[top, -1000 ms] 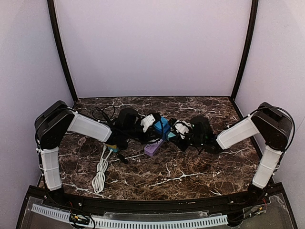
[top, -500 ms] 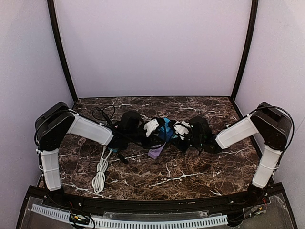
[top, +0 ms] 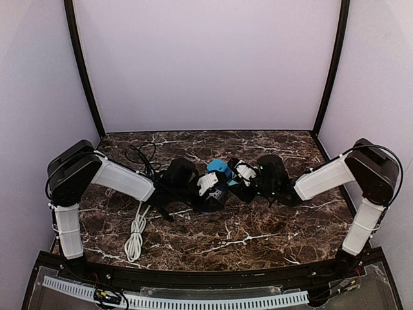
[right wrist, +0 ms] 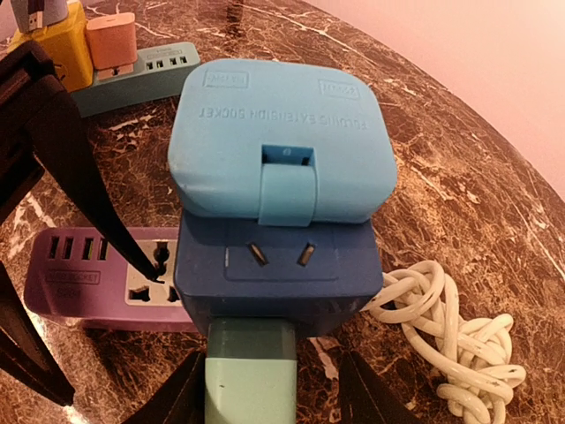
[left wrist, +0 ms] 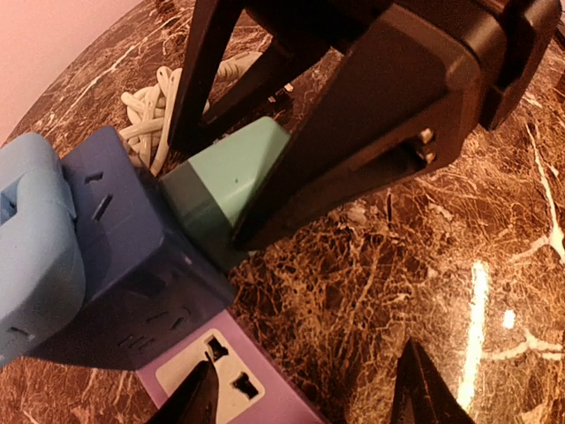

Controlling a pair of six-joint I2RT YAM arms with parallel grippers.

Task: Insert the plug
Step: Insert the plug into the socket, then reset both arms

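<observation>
A mint-green plug (right wrist: 250, 371) sits pushed into the near face of a dark blue cube socket (right wrist: 278, 274), which carries a light blue adapter (right wrist: 278, 132) on top. My right gripper (right wrist: 274, 397) is open, its fingers on either side of the plug with a gap on the right. In the left wrist view the plug (left wrist: 225, 181) shows between those black fingers. My left gripper (left wrist: 305, 397) is open over the marble, one fingertip on the purple power strip (left wrist: 265, 402) beside the cube. From above, both grippers (top: 208, 184) (top: 237, 173) meet at the adapter (top: 218, 166).
A coiled white cable (top: 135, 232) lies on the marble table near the left arm. A teal power strip (right wrist: 132, 66) with yellow and orange adapters on it stands to the left of the cube. Black cables (top: 139, 155) run behind the left arm.
Both grippers have opened wider. The left gripper has moved nearer, down over the purple strip, which it now mostly covers from above. The right gripper has let go of the plug.
</observation>
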